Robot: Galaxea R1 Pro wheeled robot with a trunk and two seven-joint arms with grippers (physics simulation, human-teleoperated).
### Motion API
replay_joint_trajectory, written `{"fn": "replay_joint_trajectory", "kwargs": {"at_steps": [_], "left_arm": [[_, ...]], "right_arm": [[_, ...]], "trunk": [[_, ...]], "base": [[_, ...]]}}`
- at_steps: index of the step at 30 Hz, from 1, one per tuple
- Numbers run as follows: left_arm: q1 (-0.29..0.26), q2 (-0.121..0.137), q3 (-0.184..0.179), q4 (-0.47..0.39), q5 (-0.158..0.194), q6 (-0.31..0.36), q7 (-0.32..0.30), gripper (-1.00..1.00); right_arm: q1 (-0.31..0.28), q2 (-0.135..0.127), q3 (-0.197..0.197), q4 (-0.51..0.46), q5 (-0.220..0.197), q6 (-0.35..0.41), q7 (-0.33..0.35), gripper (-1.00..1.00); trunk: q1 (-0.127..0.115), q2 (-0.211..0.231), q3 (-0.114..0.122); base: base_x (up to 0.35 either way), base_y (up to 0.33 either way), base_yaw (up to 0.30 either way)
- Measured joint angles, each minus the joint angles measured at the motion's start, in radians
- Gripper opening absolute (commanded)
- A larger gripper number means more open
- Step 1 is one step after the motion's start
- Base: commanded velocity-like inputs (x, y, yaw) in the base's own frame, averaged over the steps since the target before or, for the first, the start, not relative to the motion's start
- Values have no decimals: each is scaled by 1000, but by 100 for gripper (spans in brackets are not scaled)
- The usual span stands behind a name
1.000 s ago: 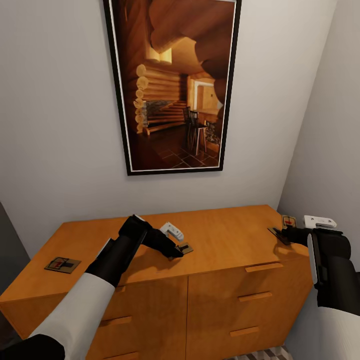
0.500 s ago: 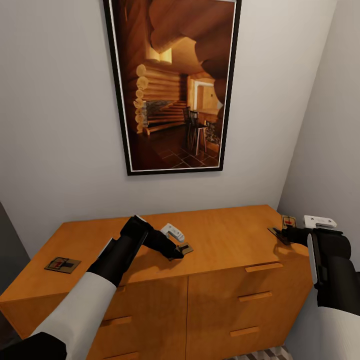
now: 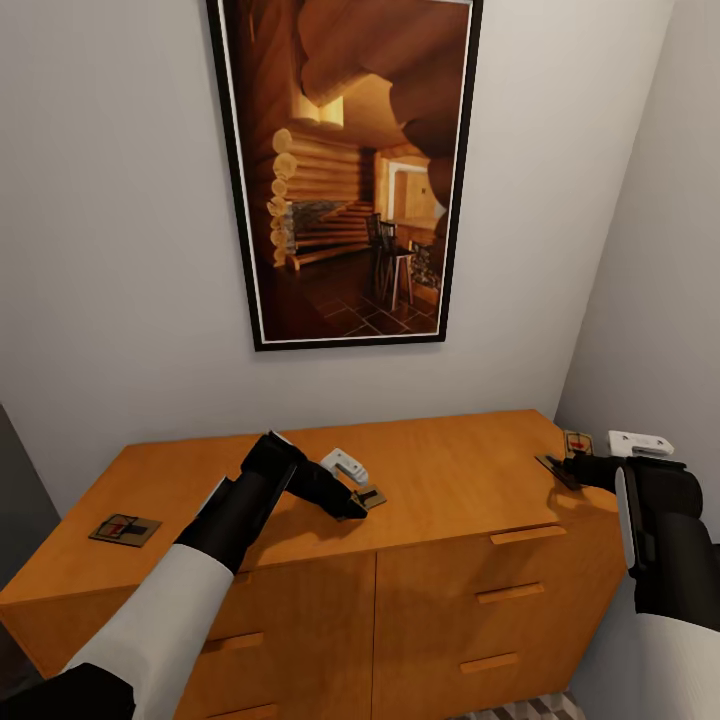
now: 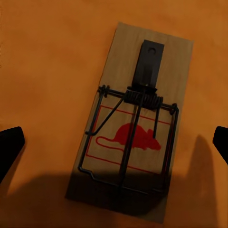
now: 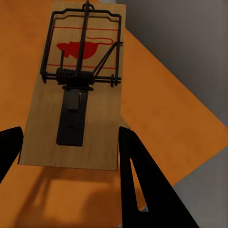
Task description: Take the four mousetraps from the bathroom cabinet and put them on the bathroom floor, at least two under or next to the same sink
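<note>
I am working both arms over the cabinet [image 3: 400, 520] at once. My left gripper [image 3: 352, 505] is hovering over one mousetrap [image 4: 135, 128] lying flat mid-surface, its jaws released and spread wide to either side of the board, touching nothing. My right gripper [image 3: 560, 468] is holding a second mousetrap [image 5: 78, 90] at the surface's right end near the corner; its jaws are closed on both sides of the near end of the board, clamping it. A third mousetrap [image 3: 124, 528] is sitting untouched at the far left end. I am finding a fourth close by my right gripper.

So I judge the task barely begun: only one mousetrap lifted, nothing on the bathroom floor [image 3: 520, 710].

The surface is smooth orange-brown wood over drawers. Behind it a pale wall is carrying a large framed picture [image 3: 345, 170] of a log interior.
</note>
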Motion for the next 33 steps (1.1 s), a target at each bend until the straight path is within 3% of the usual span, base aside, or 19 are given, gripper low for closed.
{"fn": "replay_joint_trajectory", "kwargs": {"at_steps": [16, 17, 33], "left_arm": [[0, 1, -3, 2, 3, 7, 19, 100], [0, 1, -3, 2, 4, 7, 19, -100], [0, -1, -7, 11, 16, 14, 21, -100]], "right_arm": [[0, 0, 0, -1, 0, 0, 0, -100], [0, 0, 0, -1, 0, 0, 0, -100], [0, 0, -2, -1, 2, 0, 1, -100]], "trunk": [[0, 0, 0], [0, 0, 0], [0, 0, 0]], "base": [[0, 0, 0], [0, 0, 0], [0, 0, 0]]}}
